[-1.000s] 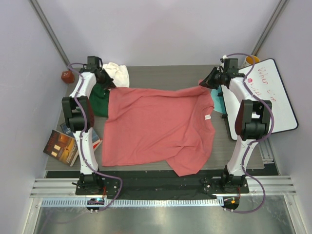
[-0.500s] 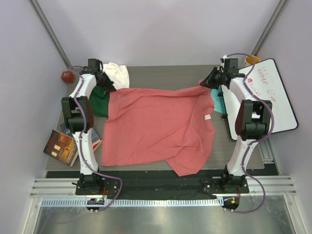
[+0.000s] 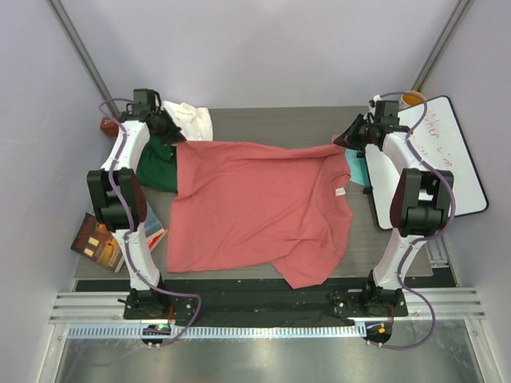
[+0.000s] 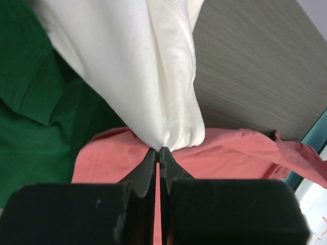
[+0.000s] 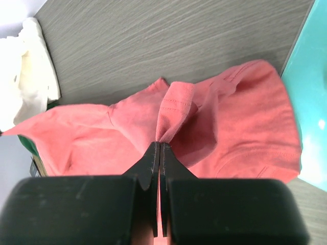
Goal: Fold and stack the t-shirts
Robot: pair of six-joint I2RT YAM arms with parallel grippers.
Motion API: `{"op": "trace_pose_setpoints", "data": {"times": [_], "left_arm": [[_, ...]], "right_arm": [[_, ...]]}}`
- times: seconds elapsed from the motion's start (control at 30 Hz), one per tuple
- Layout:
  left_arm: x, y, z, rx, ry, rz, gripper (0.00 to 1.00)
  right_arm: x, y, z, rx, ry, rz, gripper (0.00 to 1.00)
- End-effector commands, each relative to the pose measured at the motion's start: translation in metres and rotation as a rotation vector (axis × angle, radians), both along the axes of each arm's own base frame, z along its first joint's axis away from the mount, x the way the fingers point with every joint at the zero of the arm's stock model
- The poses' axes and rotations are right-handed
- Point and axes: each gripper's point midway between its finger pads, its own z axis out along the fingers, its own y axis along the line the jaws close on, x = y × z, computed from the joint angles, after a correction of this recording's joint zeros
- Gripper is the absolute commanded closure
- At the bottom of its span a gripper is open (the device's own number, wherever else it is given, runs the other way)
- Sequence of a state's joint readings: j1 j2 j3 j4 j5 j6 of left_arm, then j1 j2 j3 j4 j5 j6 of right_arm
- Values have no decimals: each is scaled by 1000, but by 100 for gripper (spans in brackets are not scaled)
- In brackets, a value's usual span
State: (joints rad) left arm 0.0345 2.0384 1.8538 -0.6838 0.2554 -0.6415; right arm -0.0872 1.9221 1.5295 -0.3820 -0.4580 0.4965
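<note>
Salmon-pink t-shirt (image 3: 255, 199): spread open over the middle of the table (image 3: 271, 124), not yet folded, with the near right sleeve rumpled toward the arm bases. Long axis across the table, left to right: neck end to the right, hem end to the left.

Left gripper (image 4: 160, 149): fully closed at the far left corner of the pink cloth, with a sliver of pink showing in the slit between the fingers. Cream-white t-shirt (image 4: 153, 66) drawn to a point right at the same tips. Caught in the pinch as well, or merely lying against it: not determinable from the wrist view. Dark green t-shirt (image 3: 160, 169) just beside, touching the pink left edge.

Right gripper (image 5: 160, 144): fully closed on a raised fold of stitched pink cloth at the far right corner.

Governing relation: far edge held between the two grippers, with the whole body of the shirt lying from both tips toward the near edge. Neither arm nearer; one corner each. Probable next move: let go of the left corner and take a new grip, the right gripper staying closed. Watch for cream-white cloth trailing along on the left.

Markings: small white neck label (image 3: 341, 191) at the right edge of the shirt, print too small to read. Whiteboard (image 3: 447, 167) at the right, red handwriting, not legible. Books (image 3: 100, 239) at the left, cover titles unreadable.
</note>
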Motion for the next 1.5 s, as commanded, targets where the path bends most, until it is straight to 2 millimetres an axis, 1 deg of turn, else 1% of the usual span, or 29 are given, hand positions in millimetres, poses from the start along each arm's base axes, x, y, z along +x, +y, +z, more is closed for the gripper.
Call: {"op": "trace_pose_setpoints", "data": {"times": [0.0,0.1,0.13,0.17,0.23,0.27,0.33,0.4,0.47,0.6,0.63,0.7,0.77,0.8,0.9,0.93,1.0,1.03,1.07,1.1,1.17,1.2,1.23,1.27,1.33,1.4,1.43,1.47], "left_arm": [[-17,-8,10,-6,-11,-48,100],[-17,-3,3,17,-2,-44,99],[-16,-3,-3,25,14,-44,98],[-12,-2,1,25,7,-43,98],[-9,-2,-8,18,35,-44,99],[-4,-4,0,9,17,-46,100],[-1,-5,1,2,16,-42,99],[-1,-6,2,-5,14,-41,93],[-3,-6,-1,-7,24,-46,87],[-11,-9,-6,-14,43,-54,86],[-15,-9,-10,-16,54,-53,87],[-18,-8,-8,-14,46,-54,90],[-22,-7,-12,-9,57,-53,89],[-23,-6,-12,-3,56,-54,87],[-26,-3,-14,16,68,-46,75],[-26,-1,-15,30,69,-41,65],[-24,3,-18,43,67,-35,60],[-22,6,-19,54,65,-25,56],[-19,7,-18,56,53,-23,55],[-16,10,-20,55,53,-19,55],[-9,11,-23,56,52,-20,55],[-6,12,-24,58,53,-23,55],[-1,13,-25,58,52,-22,55],[1,13,-26,59,51,-26,55],[9,16,-22,64,34,-25,55],[14,18,-27,67,36,-24,55],[18,19,-24,70,23,-26,55],[19,20,-31,70,37,-27,55]], "right_arm": [[-7,-1,45,-37,-126,15,99],[-11,0,39,-30,-109,14,99],[-11,2,39,-22,-109,21,99],[-12,3,39,-16,-107,22,99],[-12,3,40,-16,-110,20,99],[-12,4,40,-16,-111,21,99],[-14,2,41,-21,-112,18,99],[-15,3,43,-21,-115,19,99],[-16,4,42,-20,-114,21,99],[-16,3,40,-20,-108,19,99],[-16,4,39,-14,-104,18,99],[-14,5,39,-7,-105,20,99],[-12,6,41,2,-108,18,99],[-11,6,42,5,-109,20,99],[-12,7,41,9,-105,20,99],[-12,6,43,8,-110,19,99],[-14,7,41,6,-106,21,99],[-15,6,41,7,-105,20,99],[-17,7,40,4,-102,20,99],[-18,6,41,3,-106,20,99],[-23,7,37,2,-94,19,99],[-25,7,39,1,-98,22,99],[-26,6,39,-3,-97,19,99],[-28,6,35,-7,-88,17,99],[-31,4,38,-16,-94,17,99],[-34,3,37,-26,-92,13,99],[-35,3,36,-27,-90,15,99],[-36,2,36,-31,-89,13,99]]}}
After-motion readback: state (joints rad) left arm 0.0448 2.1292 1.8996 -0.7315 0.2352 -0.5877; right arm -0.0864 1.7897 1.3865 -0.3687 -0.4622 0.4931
